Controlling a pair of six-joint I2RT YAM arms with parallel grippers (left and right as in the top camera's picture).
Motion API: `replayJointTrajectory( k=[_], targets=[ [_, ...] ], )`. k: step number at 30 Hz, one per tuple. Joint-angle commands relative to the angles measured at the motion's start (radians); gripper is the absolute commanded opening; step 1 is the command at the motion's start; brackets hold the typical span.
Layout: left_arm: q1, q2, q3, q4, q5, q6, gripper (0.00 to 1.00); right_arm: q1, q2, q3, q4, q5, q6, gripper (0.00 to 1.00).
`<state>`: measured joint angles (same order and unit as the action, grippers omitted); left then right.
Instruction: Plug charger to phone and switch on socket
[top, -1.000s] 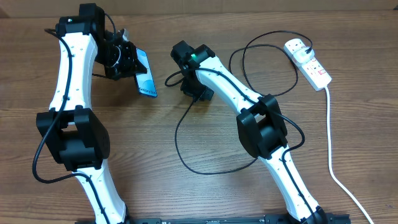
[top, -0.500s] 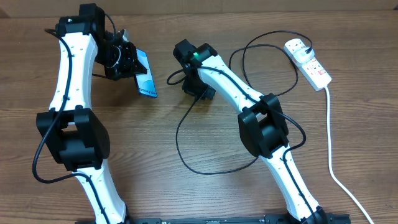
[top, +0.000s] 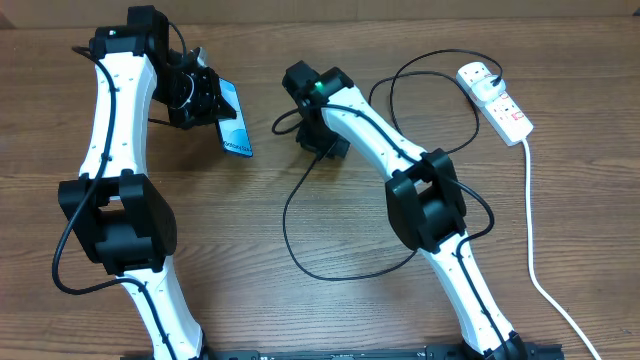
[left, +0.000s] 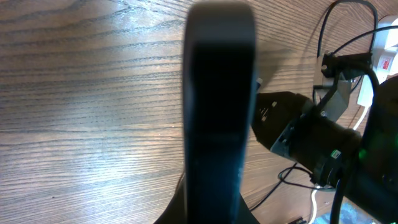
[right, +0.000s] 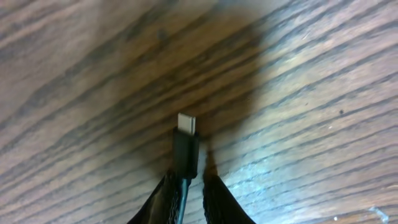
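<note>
Done so far: I have the phone (top: 232, 122) pinched in the left jaws, tilted over the counter (top: 250, 310). The right jaws are open around the charger (right: 185, 152) just behind its tip.
Left to do: the tip and phone are apart, so I judge plugging and switching both remain.
Socket: the socket (top: 497, 100) lies at far right, well apart from both arms.
In it: a white plug (top: 483, 72). I cannot tell the switch position.

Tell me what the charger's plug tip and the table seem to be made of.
Plug tip: pale, likely bare metal connector, dull sheen, in a matte black sleeve, probably plastic or rubber. Table: wood or wood-look laminate, brown streaky grain, slight gloss.
</note>
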<state>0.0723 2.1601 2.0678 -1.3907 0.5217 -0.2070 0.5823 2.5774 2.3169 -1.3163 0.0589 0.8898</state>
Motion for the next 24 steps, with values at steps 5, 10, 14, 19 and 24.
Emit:
replayJointTrajectory(
  k=[5,10,14,19,24],
  targets=[
    [0.0,-0.029,0.011,0.0,0.013,0.013,0.04,-0.02,0.026,-0.001,0.012,0.014,-0.004,0.15],
    [0.0,-0.029,0.011,0.0,0.013,0.013,0.04,-0.02,0.026,-0.001,0.014,0.01,-0.003,0.1],
    [0.0,-0.029,0.011,0.0,0.013,0.013,0.04,-0.02,0.026,-0.001,0.014,0.01,-0.003,0.04],
    [0.0,-0.029,0.011,0.0,0.018,0.014,0.04,-0.02,0.024,0.004,0.008,0.002,-0.008,0.04],
    [-0.001,-0.029,0.011,-0.002,0.152,0.103,0.04,-0.039,-0.023,0.033,-0.017,-0.067,-0.135,0.04]
  ],
)
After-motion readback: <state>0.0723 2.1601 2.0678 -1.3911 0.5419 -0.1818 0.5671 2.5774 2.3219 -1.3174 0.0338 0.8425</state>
